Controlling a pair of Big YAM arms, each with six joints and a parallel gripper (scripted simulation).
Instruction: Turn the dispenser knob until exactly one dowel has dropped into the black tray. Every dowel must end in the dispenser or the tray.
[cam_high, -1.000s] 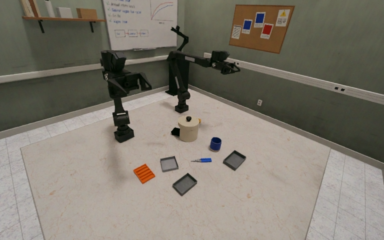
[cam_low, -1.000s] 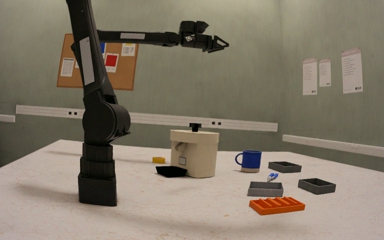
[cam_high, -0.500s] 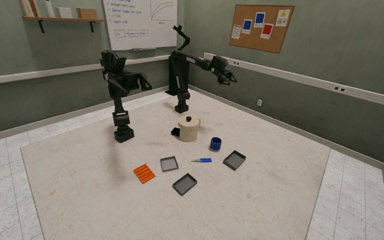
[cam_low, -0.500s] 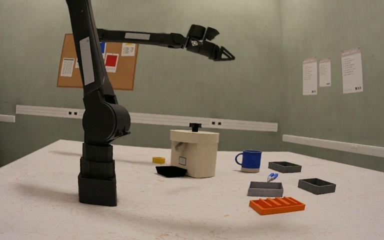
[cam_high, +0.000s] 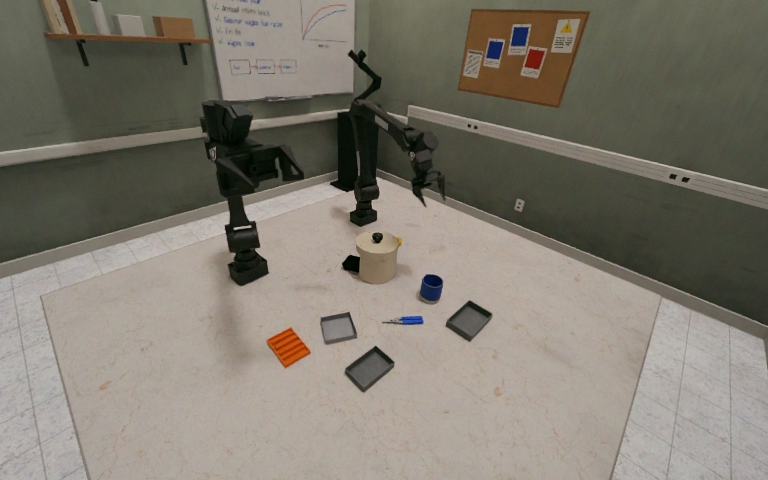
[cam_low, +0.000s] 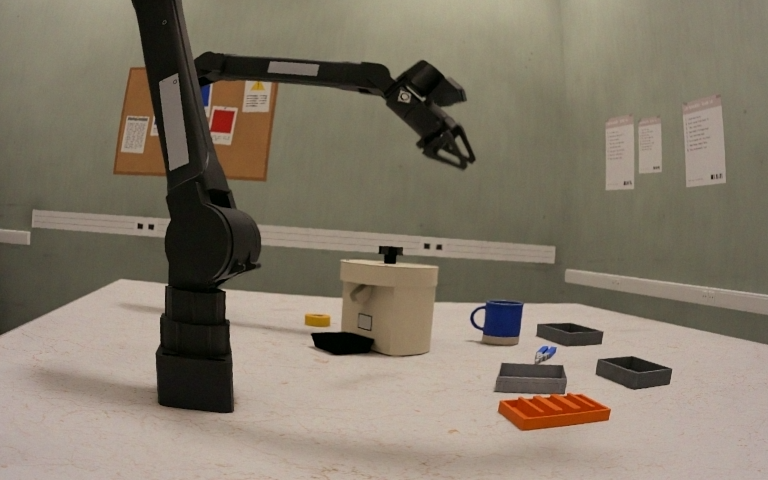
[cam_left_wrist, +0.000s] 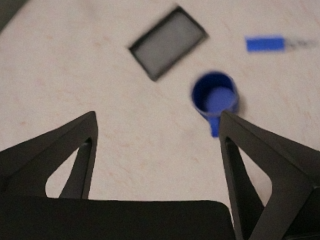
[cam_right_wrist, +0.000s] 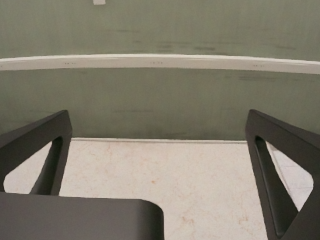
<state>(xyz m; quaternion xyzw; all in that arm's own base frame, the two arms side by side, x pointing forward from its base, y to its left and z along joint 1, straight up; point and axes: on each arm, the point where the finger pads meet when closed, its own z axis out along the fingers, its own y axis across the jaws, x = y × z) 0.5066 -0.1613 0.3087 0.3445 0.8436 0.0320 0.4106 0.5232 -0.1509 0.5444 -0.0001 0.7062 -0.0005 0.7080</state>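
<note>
The cream cylindrical dispenser (cam_high: 378, 257) stands mid-table with a black knob (cam_high: 377, 236) on its lid; it also shows in the exterior view (cam_low: 389, 305) with the knob (cam_low: 390, 253). The black tray (cam_high: 351, 263) lies against its base under the outlet (cam_low: 342, 342); I see no dowel in it. My left gripper (cam_high: 430, 192) (cam_low: 458, 155) hangs open and empty high above and to the right of the dispenser, fingers pointing down (cam_left_wrist: 156, 127). My right gripper (cam_high: 291, 164) (cam_right_wrist: 158, 119) is open and empty on its folded arm, facing the wall.
A blue mug (cam_high: 431, 288) stands right of the dispenser, below the left gripper (cam_left_wrist: 215, 96). Blue-handled pliers (cam_high: 404, 320), three grey trays (cam_high: 338, 327) (cam_high: 369, 367) (cam_high: 468, 319) and an orange rack (cam_high: 288, 346) lie in front. A yellow tape roll (cam_low: 317, 319) sits behind the dispenser.
</note>
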